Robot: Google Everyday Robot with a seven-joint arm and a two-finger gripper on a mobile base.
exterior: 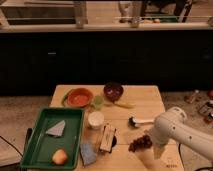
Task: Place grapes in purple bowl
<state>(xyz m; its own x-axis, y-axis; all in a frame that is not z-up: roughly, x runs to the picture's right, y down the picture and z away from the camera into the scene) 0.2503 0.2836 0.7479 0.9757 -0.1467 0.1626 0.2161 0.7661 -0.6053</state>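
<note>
Gripper point(152, 145) lower right, right beside grapes point(140, 144); grip state can't tell. Purple bowl point(113, 91) upper center, well apart from grapes.

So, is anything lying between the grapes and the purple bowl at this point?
Yes, on the tabletop. The pincer is at the grapes near the front edge. On the line to the purple bowl lie a white-handled utensil and a yellow item beside the bowl. A lifted carry would probably clear both.
</note>
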